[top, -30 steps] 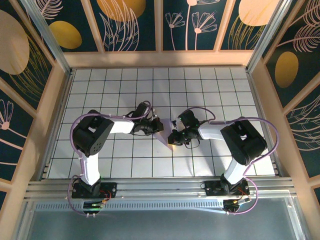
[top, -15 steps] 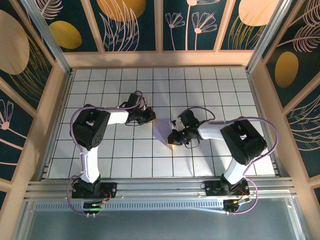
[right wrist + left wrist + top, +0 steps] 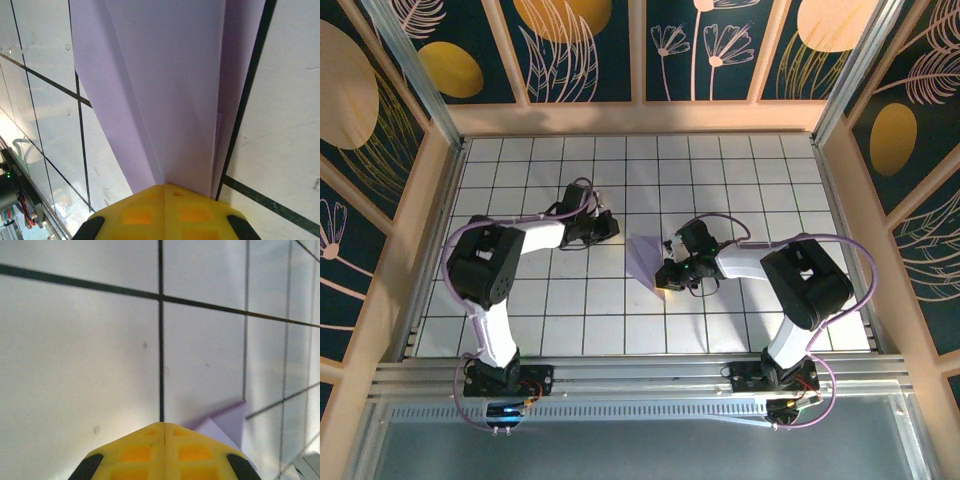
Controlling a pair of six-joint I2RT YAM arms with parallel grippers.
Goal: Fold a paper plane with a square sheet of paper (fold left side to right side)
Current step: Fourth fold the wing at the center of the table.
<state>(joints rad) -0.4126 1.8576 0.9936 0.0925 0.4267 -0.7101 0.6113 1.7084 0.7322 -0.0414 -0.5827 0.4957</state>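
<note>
The pale lavender paper [image 3: 642,258], folded into a pointed wedge with layered creases, lies on the white grid table near the middle. My right gripper [image 3: 663,277] sits at its lower right edge. In the right wrist view the paper [image 3: 165,75] spreads out from under the yellow fingertips [image 3: 150,210], and the right gripper [image 3: 164,185] is shut with its tips resting on the sheet. My left gripper [image 3: 610,226] is up and to the left of the paper, apart from it. It is shut and empty [image 3: 162,424], with a paper corner [image 3: 227,420] beside it.
The white tiled table [image 3: 760,170] is enclosed on three sides by dark floral panels in light wooden frames [image 3: 640,118]. Both arm bases stand on the metal rail at the near edge [image 3: 640,375]. Purple cables loop over each arm.
My left gripper has drawn back from the paper's left edge, up and to the left, and the paper now lies flatter. The right gripper has stayed in place on the paper.
</note>
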